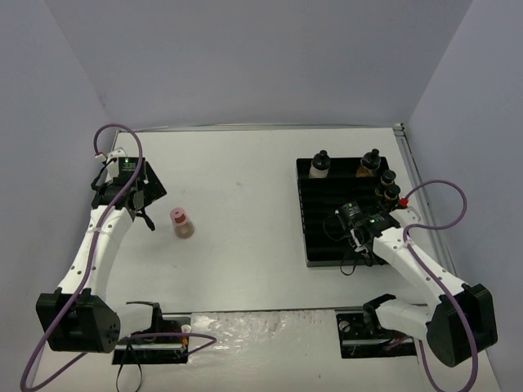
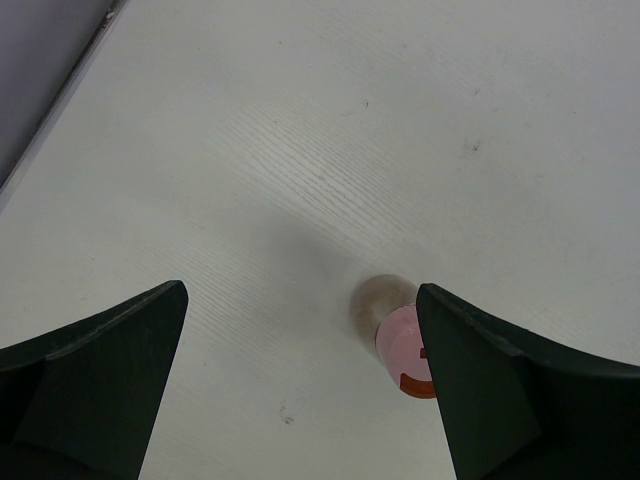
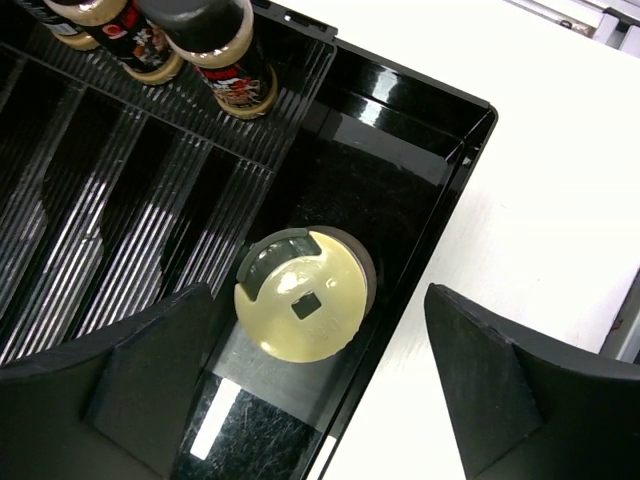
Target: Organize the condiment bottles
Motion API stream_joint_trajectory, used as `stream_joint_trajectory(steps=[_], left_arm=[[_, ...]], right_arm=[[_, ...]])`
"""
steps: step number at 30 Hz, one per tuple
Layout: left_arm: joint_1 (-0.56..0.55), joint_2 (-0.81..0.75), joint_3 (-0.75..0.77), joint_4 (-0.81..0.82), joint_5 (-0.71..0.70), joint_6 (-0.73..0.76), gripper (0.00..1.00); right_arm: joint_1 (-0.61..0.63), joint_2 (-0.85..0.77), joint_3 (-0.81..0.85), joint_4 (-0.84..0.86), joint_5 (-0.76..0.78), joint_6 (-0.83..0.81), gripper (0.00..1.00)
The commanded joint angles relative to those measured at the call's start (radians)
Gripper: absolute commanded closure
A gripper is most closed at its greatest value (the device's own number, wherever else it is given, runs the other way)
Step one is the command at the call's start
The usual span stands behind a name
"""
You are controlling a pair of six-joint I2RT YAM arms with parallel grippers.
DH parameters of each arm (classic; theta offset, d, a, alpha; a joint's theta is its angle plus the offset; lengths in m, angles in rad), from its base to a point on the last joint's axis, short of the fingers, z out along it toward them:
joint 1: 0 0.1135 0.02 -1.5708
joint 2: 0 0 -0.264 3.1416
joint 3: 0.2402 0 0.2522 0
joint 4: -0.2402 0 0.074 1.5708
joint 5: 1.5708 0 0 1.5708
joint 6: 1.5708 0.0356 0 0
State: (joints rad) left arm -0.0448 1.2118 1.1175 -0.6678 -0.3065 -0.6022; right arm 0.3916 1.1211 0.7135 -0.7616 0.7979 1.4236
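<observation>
left gripper (image 2: 300, 288) spread wide by the left edge, pink-capped jar (image 2: 403, 345) nearby, right gripper (image 3: 315, 295) spread over pale-yellow-capped jar (image 3: 298, 312) in tray (image 3: 440, 140) corner, right edge

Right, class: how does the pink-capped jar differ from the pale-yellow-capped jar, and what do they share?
The pink-capped jar is on the table; the pale-yellow-capped jar sits in a corner of the black tray. One cap is pink, the other pale yellow. The pink-capped jar is near the left gripper; the pale-yellow-capped jar is below the right gripper. Shared: both grippers are open, neither jar held.
</observation>
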Motion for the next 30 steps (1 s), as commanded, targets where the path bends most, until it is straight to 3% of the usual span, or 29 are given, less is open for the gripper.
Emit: stream_joint_trajectory(steps=[1,9,16,20,26,30], left_arm=[[-0.003,-0.027,0.038,0.046,-0.006,0.0,0.03],[-0.003,-0.028,0.038,0.045,-0.008,0.001,0.03],[-0.003,-0.029,0.036,0.045,-0.015,0.001,0.03],[-0.004,-0.023,0.039,0.043,-0.018,-0.002,0.03],[-0.001,-0.035,0.04,0.028,-0.043,-0.002,0.03],[-0.008,-0.049,0.038,0.014,-0.029,0.011,0.03]], right_arm=[[-0.005,-0.041,0.08,-0.044,0.049,-0.038,0.11],[-0.005,-0.038,0.159,-0.085,0.089,-0.071,0.05],[0.042,0.049,0.304,-0.075,0.11,-0.235,0.0],[0.221,0.225,0.513,0.008,0.107,-0.444,0.0],[0.519,0.652,0.939,0.114,0.022,-0.762,0.0],[0.591,0.809,1.114,0.178,-0.095,-0.874,0.0]])
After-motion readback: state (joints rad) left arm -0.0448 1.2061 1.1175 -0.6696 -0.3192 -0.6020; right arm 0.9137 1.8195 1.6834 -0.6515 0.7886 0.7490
